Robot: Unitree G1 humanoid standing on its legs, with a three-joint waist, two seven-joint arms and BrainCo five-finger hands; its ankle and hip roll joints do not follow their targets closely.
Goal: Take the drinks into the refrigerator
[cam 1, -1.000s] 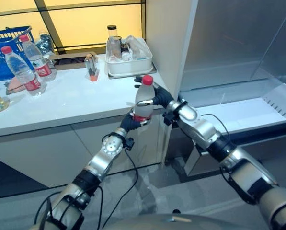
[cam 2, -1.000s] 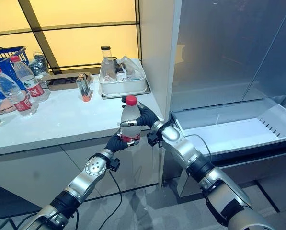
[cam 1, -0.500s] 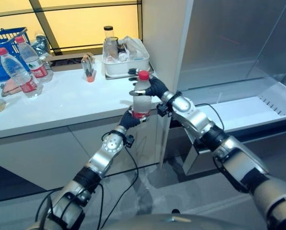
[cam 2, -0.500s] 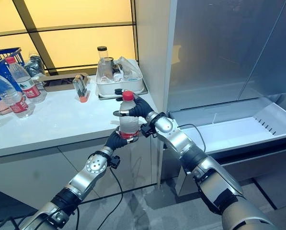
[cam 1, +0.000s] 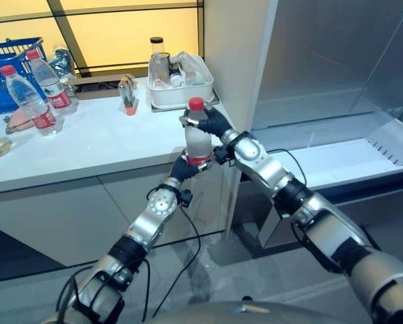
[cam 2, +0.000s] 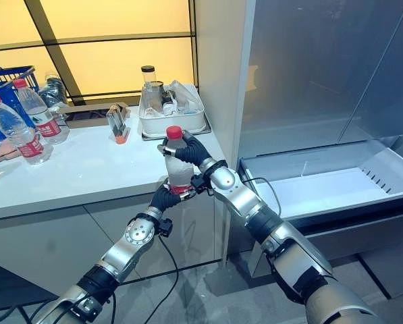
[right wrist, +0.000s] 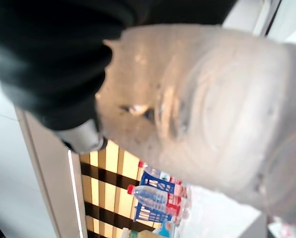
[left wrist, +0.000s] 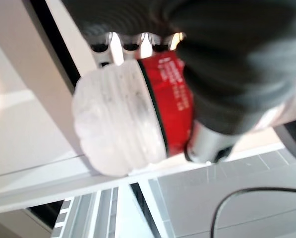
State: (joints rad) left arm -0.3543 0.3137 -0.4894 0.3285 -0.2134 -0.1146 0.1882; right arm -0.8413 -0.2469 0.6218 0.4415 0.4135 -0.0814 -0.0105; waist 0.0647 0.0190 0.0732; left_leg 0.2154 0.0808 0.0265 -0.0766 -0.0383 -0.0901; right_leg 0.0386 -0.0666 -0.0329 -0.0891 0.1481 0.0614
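Bottle (cam 1: 196, 133) with the red cap is upright in the air, just past the front right corner of the white table (cam 1: 86, 145), held by both hands at once. My left hand (cam 1: 186, 165) is curled round its lower part at the red label, coming up from below; the left wrist view shows the ribbed base and label (left wrist: 170, 106) with the fingers (left wrist: 145, 44) wrapped behind. My right hand (cam 2: 187, 152) grips the upper body just under the cap, reaching in from the right; in the right wrist view the clear bottle wall (right wrist: 202, 109) sits right against the palm, though how far the fingers wrap is blurry, probably all the way round.

To the right of the table, the refrigerator (cam 2: 302, 74) has its white drawer (cam 2: 329, 185) pulled out. Bottle is near the fridge's left edge, well apart from the drawer.

On the table: two more red-capped bottles (cam 1: 32, 101) at far left beside a blue basket (cam 1: 5, 71), a white tub (cam 1: 181, 88) of items at the back right, and a small holder (cam 1: 128, 94) with an orange base just left of the tub.
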